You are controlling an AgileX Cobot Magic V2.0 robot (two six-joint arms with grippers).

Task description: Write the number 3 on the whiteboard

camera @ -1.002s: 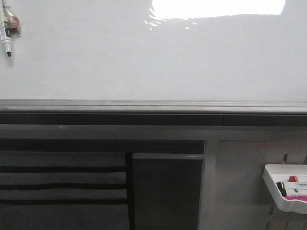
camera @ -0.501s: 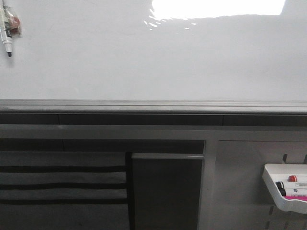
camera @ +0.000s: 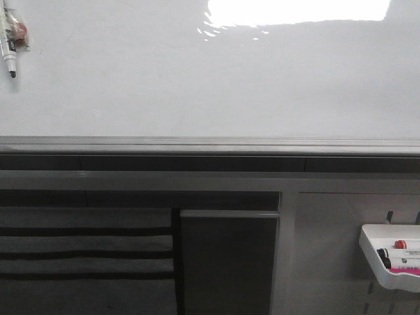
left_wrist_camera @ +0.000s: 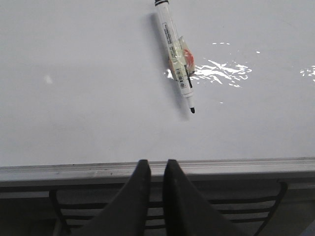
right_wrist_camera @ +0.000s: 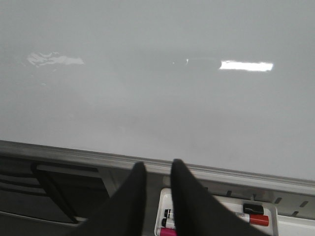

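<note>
The whiteboard [camera: 197,85] is glossy white with a grey frame edge [camera: 197,143] and a bright glare at the top. No number 3 shows on it in any view. A black-tipped marker [camera: 10,42] hangs on the board at the far left; it also shows in the left wrist view [left_wrist_camera: 177,59], uncapped, with tape round its middle. My left gripper [left_wrist_camera: 157,164] is slightly open and empty, its tips over the frame edge, short of the marker. My right gripper [right_wrist_camera: 158,166] is partly open and empty by the board's lower edge. Neither gripper shows in the front view.
A small white tray [camera: 374,252] hangs below the board at the right and holds several markers, one with a red cap [camera: 400,245]; in the right wrist view the tray [right_wrist_camera: 216,199] lies just behind my fingers. Dark slatted panels [camera: 85,252] lie below the frame.
</note>
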